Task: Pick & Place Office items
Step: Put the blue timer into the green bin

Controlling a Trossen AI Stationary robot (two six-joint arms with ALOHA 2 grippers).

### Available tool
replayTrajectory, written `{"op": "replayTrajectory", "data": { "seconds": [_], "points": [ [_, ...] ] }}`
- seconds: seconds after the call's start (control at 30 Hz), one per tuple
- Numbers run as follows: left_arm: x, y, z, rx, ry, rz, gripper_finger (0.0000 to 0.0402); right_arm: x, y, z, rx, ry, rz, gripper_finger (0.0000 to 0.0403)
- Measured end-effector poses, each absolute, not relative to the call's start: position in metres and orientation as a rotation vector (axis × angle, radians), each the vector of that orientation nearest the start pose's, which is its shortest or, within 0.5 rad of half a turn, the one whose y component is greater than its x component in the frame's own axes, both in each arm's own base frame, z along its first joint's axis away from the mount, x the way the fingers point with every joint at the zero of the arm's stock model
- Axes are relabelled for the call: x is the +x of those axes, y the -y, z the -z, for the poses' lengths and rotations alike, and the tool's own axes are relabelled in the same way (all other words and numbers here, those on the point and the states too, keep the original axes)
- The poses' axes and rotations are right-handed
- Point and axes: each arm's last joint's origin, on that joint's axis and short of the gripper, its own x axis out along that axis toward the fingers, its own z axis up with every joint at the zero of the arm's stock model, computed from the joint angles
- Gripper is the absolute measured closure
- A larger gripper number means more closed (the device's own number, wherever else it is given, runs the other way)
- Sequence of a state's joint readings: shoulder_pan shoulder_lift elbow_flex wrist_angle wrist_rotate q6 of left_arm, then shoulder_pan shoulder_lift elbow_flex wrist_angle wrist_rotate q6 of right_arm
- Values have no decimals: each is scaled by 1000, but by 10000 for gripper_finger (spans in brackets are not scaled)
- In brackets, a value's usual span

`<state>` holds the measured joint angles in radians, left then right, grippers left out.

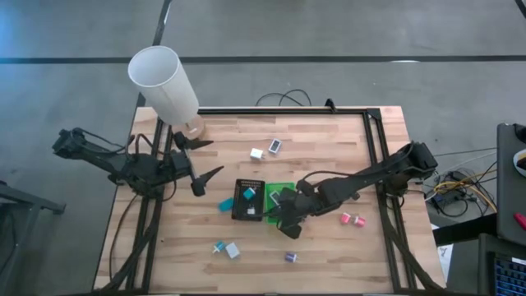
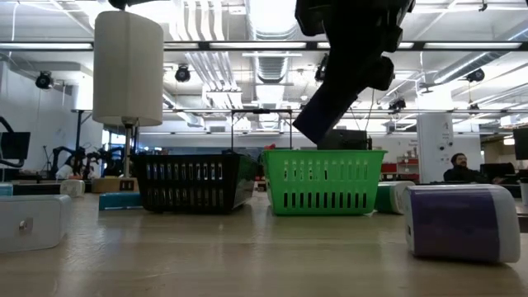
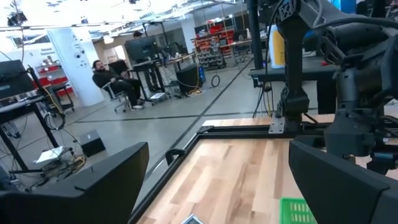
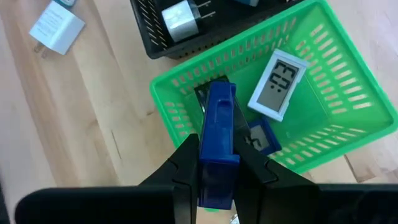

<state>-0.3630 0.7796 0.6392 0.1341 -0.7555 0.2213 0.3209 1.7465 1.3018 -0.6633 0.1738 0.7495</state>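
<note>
My right gripper hangs over the near part of the green basket, shut on a blue blocky item. In the basket lie a white digital clock and a small blue piece. The black basket beside it holds a white plug. In the low view the right gripper shows dark above the green basket. My left gripper waits open at the table's left, level and high, with nothing between its fingers. My right gripper pinches the blue item's two long flat sides between its two fingers. The fingers come slanting down from the table's right side and lie along the item. The item is lifted clear, its free end pointing down into the green basket.
Loose items lie about: a white one and a white-purple one farther back, a teal one, two pink ones, a purple one and two near the front. A tall white cylinder lamp stands at the back left.
</note>
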Motion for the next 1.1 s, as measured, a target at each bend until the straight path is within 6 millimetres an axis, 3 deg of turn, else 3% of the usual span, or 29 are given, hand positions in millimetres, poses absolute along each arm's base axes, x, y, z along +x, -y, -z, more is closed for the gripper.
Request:
{"op": "replayTrajectory", "data": {
  "seconds": [0.87,1.1],
  "points": [
    [174,45,-308,75,-40,-389,12,352,-99,-209,305,-1055,276,348],
    [175,45,-308,82,-39,-389,12,352,-99,-209,303,-1056,277,266]
  ]
}}
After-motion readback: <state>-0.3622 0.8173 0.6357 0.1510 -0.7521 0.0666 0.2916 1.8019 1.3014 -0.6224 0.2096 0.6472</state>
